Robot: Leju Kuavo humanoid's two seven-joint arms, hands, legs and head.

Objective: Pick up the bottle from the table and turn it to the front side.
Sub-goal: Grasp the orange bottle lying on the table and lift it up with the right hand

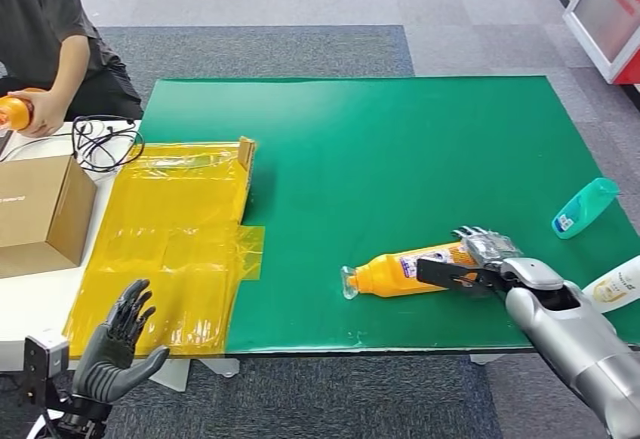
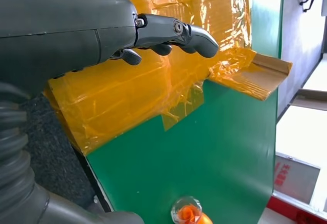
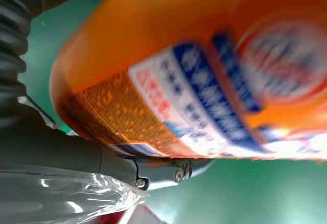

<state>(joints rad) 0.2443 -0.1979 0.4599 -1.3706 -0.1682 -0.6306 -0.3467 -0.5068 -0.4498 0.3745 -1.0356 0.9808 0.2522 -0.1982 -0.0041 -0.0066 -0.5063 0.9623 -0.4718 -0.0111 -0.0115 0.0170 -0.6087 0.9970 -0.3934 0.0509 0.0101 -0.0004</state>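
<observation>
Bright even light; film [image 1: 177, 229] glares; right wrist close-up blurred, perhaps defocused.

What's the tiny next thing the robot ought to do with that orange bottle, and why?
Probably close the right hand firmly and lift: its fingers already wrap the base of the orange bottle, which lies on its side on the green mat.

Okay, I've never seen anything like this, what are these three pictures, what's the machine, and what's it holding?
It's a humanoid robot with a silver right arm. One picture looks down from its head; the others come from cameras at its wrists. Its right hand grips an orange bottle lying on the green table; its wrist camera shows the label close up. Its left hand hangs open near yellow plastic sheeting. A teal bottle, a white bottle and a cardboard box also lie there. A person sits nearby.
</observation>
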